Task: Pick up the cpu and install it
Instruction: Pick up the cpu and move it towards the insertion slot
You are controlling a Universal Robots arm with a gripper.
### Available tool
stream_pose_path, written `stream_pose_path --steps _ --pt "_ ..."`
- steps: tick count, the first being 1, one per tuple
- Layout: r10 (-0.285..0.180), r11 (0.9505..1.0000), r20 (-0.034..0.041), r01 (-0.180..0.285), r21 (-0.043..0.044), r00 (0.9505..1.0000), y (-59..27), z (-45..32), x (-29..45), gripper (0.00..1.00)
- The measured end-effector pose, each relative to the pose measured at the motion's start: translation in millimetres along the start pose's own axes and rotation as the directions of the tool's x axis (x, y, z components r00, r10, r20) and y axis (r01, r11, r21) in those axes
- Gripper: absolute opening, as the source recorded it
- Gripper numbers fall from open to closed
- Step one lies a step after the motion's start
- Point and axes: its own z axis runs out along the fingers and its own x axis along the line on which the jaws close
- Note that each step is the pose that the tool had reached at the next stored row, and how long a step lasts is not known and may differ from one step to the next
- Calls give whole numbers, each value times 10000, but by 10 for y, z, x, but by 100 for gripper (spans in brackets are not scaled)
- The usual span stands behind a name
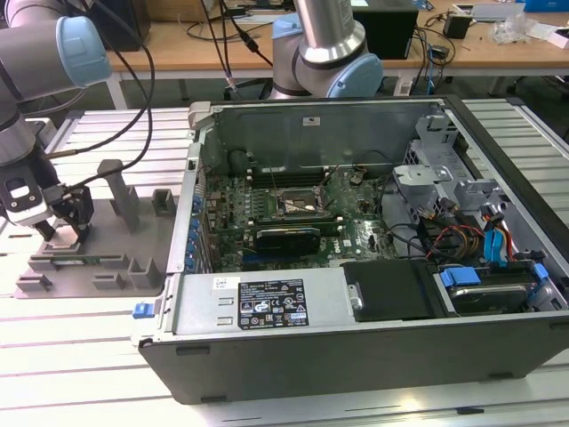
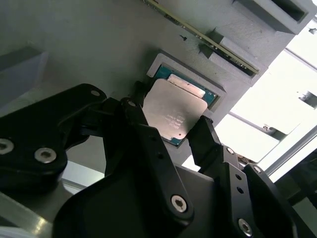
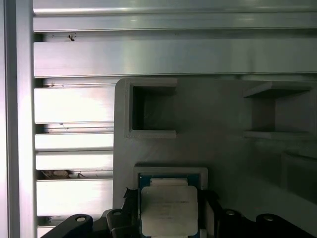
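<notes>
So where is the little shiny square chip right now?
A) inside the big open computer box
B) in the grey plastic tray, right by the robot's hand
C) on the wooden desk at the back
B: the small silvery square chip lies in a square recess of the grey plastic tray, with the robot's black hand right at it, outside the open grey metal computer case.

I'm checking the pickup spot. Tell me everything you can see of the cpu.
The cpu is a small flat square chip with a silvery, matte metal top bearing faint print and a thin blue-green rim. It lies flat, top up, in a square recess of the grey tray, which stands on the exterior view's left, outside the computer case. The black gripper straddles it on two opposite sides; whether it presses the edges cannot be told.
</notes>
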Motion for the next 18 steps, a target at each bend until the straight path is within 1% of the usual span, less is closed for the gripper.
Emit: stream_pose_path --steps 2,3,9,11,12,18 --pt "0 10000 -1 0 0 10000 0 0 0 61" --pt "0 10000 0 0 0 10000 0 0 0 55" --pt "0 10000 0 0 0 10000 -1 -11 2 55" --pt "0 10000 0 0 0 10000 0 -46 1 55" --pt "0 10000 0 0 0 10000 1 -79 0 55" --pt "2 10000 1 -2 0 10000 14 -187 0 55"
